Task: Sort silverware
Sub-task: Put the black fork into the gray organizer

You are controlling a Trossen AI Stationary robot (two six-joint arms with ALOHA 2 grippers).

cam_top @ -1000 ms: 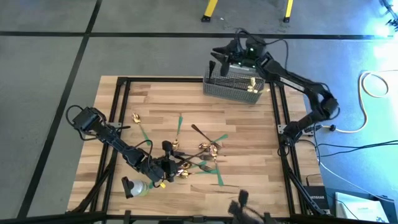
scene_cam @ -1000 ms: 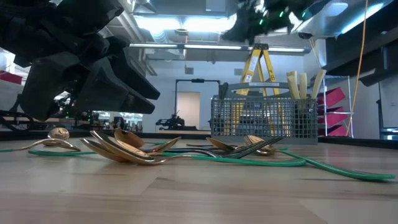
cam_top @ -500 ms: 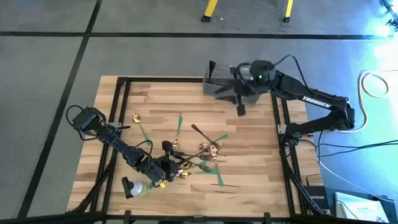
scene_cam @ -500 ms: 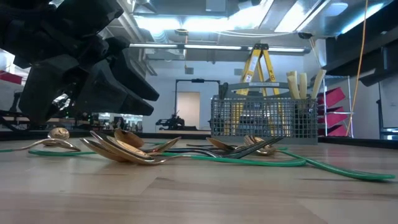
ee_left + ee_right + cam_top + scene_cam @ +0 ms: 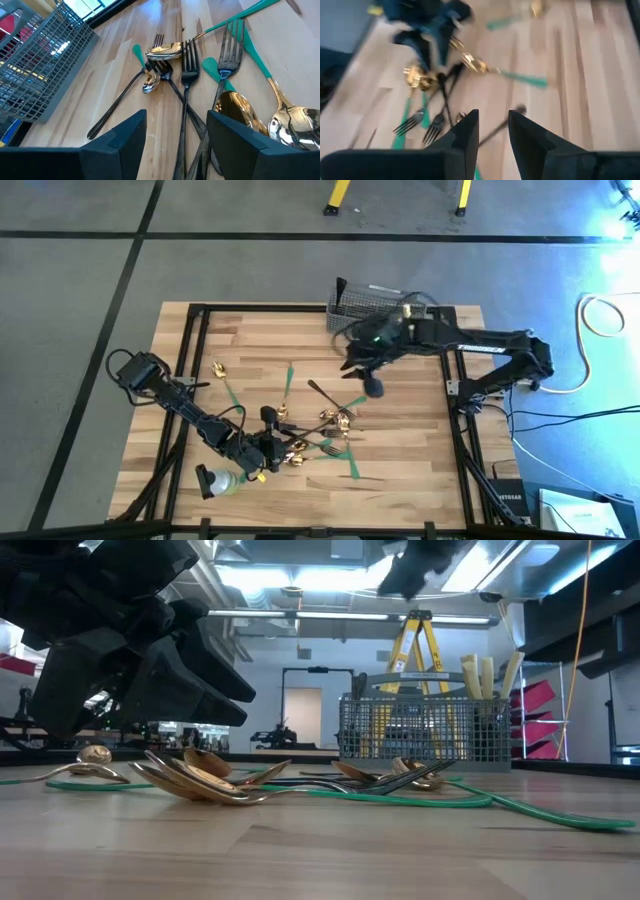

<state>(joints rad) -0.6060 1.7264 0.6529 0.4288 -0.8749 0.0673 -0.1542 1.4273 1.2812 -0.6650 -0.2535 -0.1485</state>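
Note:
The silverware lies in a loose pile (image 5: 310,430) on the wooden table: dark forks (image 5: 187,75) and green-handled gold spoons (image 5: 240,112) crossing over each other. One gold spoon (image 5: 218,367) lies apart at the left. My left gripper (image 5: 175,145) hovers open, low over the pile's near-left end (image 5: 278,445), with fork handles below the gap between its fingers. My right gripper (image 5: 372,387) hangs in the air between the grey mesh basket (image 5: 420,730) and the pile, tipped down toward the pile. Its fingers (image 5: 467,135) stand a little apart with nothing between them. Cream-handled knives (image 5: 490,675) stand upright in the basket.
The mesh basket (image 5: 365,305) stands at the table's far edge, partly under my right arm. Green spoon handles lie about the table's middle. Black frame rails (image 5: 190,380) border the table left and right. A yellow ladder (image 5: 415,640) stands in the room behind.
My right gripper has swung from above the basket toward the table's middle and near side, sinking a little and tipping down toward the pile. Its fingers hold nothing. My left arm and the silverware have stayed still.

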